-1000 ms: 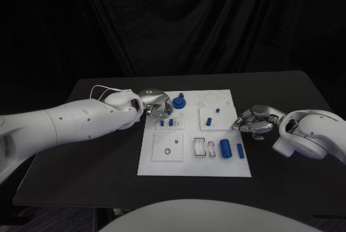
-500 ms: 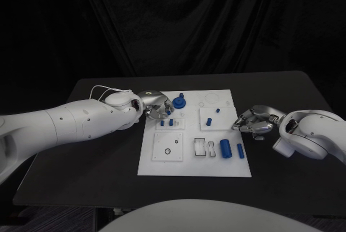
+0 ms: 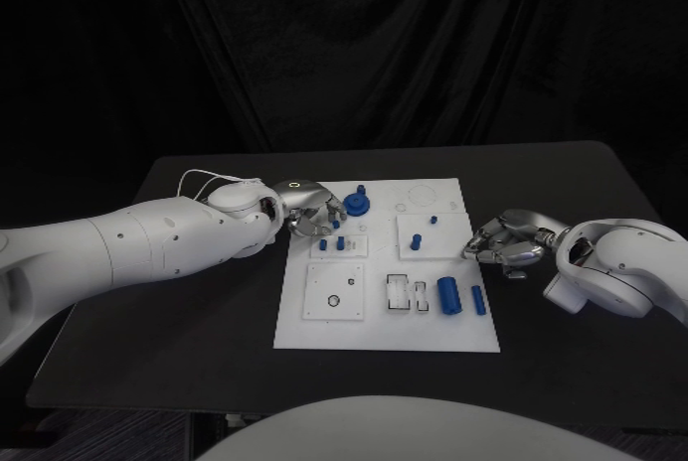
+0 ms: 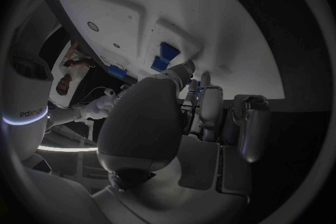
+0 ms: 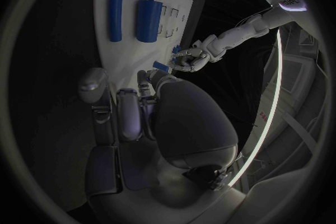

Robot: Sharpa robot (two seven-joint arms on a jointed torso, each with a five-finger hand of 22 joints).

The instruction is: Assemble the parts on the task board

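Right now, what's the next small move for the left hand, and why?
Probably open the left hand to let go of the small blue peg and draw back: its fingers sit at that peg, low over the white task board, and have begun to open.

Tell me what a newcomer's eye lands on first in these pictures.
First the white task board in the middle of the black table, dotted with small blue parts. Next the left robot hand at the board's far left corner, right beside a round blue part. The right robot hand sits off the board's right edge with fingers curled, and two blue cylinders lie side by side near it.
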